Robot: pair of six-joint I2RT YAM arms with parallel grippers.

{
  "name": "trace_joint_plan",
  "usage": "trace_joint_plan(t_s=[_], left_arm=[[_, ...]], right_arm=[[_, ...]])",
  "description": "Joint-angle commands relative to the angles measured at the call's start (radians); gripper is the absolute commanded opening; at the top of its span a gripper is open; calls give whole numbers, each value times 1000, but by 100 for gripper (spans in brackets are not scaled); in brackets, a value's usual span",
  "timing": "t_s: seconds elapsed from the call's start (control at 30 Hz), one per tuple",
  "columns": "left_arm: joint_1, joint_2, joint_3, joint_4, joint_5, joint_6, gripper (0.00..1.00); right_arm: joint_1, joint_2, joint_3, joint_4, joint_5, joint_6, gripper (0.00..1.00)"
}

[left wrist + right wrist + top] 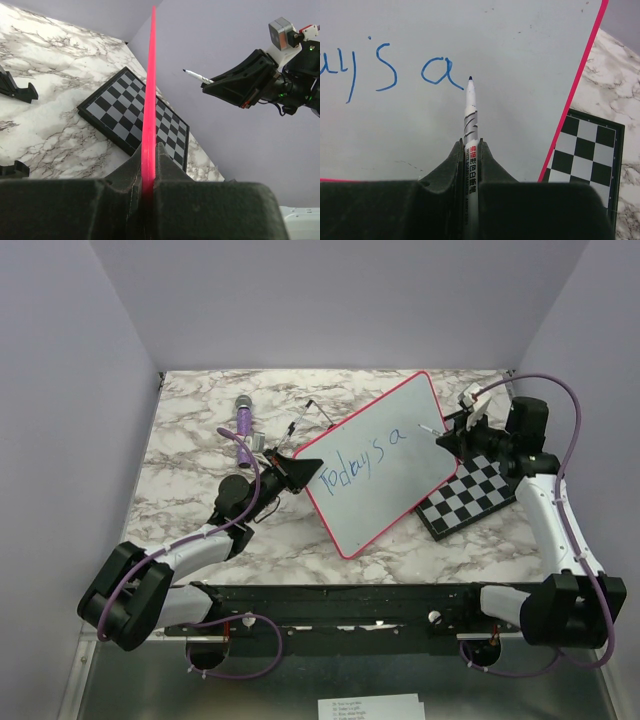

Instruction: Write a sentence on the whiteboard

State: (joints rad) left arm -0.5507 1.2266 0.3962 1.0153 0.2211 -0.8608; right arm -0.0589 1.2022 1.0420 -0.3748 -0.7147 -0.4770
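Pinching the whiteboard point(400, 490) by its pink rim in the left claw point(290, 472), board tilted. Clamping a marker point(471, 115) in the right claw point(470, 145), tip ahead beside the blue sentence point(387, 67) "Todays a"; chessboard point(470, 495) beneath that claw.

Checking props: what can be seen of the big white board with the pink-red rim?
The flat white whiteboard, with rounded corners and a thin pink-red rim, is held tilted, one edge clamped in the left gripper. It carries blue marker writing, "Today's a". One lower corner overlaps the black-and-white chessboard. The white marker in the right gripper points just past the "a", seemingly not touching.
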Motion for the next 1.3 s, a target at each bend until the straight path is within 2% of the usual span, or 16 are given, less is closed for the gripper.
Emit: trace_joint_plan(t_s=[0.0, 0.6, 1.0, 1.27], left_arm=[[-3, -39, 43, 89, 83, 16, 0], [0, -39, 47, 80, 101, 19, 0], [1, -32, 47, 78, 95, 13, 0], [1, -27, 53, 78, 95, 6, 0]], right_arm=[[-16, -41, -28, 66, -63, 18, 1], [-30, 46, 23, 96, -82, 66, 1], [-38, 143, 47, 96, -75, 3, 1], [-38, 149, 18, 131, -68, 15, 1]])
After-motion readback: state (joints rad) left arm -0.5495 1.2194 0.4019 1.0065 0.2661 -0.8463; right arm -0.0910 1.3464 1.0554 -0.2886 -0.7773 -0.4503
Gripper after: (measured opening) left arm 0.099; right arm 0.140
